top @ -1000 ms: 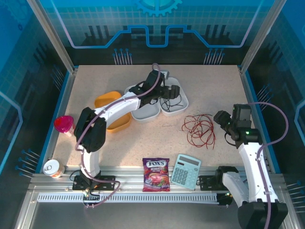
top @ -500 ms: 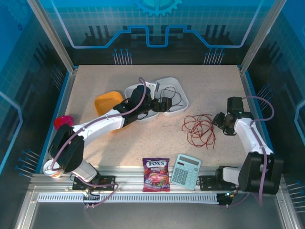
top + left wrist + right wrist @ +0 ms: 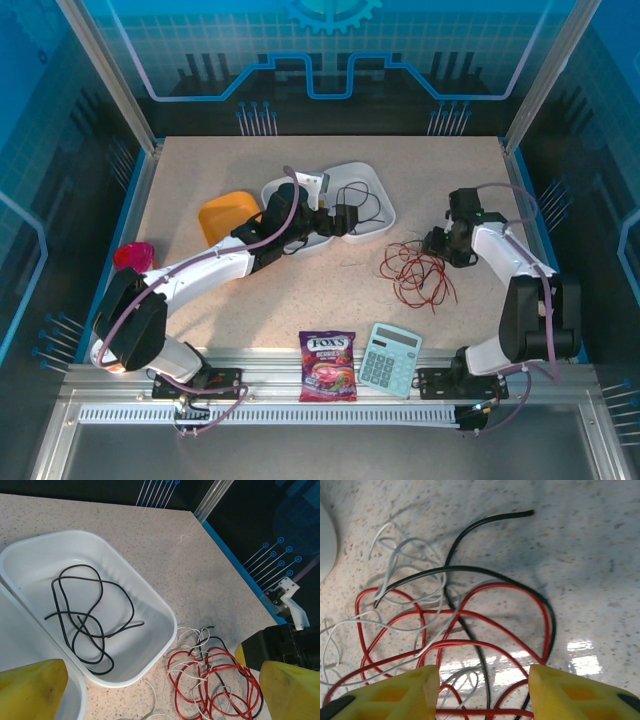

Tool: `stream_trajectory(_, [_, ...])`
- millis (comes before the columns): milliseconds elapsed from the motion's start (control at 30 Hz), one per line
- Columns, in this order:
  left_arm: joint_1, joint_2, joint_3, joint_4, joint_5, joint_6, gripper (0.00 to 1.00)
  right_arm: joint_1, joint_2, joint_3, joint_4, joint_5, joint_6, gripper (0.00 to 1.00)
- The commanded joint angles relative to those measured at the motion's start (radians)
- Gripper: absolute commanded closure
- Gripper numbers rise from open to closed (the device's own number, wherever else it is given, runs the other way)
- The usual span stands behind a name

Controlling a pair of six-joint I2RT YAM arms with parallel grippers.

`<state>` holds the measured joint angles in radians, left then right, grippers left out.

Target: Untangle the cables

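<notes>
Cables (image 3: 418, 268) partly sorted: one black cable (image 3: 87, 617) lies in the white tray (image 3: 171, 630).
Red-white-black tangle (image 3: 455, 625) is left; left gripper (image 3: 160, 690) and right gripper (image 3: 484, 690) spread, empty.

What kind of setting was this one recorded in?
Probably a lab robot cell: metal-framed enclosure with blue printed panels, left arm and right arm bolted to a rail, test props like a calculator and candy bag.

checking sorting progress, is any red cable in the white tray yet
No, the white tray holds just a black cable; the red cables lie on the table beside it.
</notes>
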<state>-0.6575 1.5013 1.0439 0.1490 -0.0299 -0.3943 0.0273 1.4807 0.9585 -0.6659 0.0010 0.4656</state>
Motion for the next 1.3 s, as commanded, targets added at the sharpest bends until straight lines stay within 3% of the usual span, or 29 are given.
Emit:
stream_trajectory(0, [-0.003,-0.007,-0.01,0.035,0.0,-0.016,0.01,0.03,0.034,0.026,-0.053,0.043,-0.026,0.5])
stream_trajectory(167, [-0.004,0.004,-0.002,0.027,0.003,-0.016,0.01,0.021,0.055,0.015,-0.044,0.118,-0.022,0.51])
stream_trajectory(633, [-0.002,-0.001,-0.019,0.032,0.004,-0.033,0.01,-0.047,0.104,0.134,-0.005,0.065,-0.119,0.47])
stream_trajectory(967, [-0.003,-0.002,-0.021,0.043,0.011,-0.061,0.01,-0.03,0.212,0.217,-0.087,0.074,-0.303,0.42])
stream_trajectory(1267, [-0.004,0.009,-0.019,0.05,0.027,-0.08,0.01,-0.013,0.308,0.246,-0.076,0.073,-0.342,0.46])
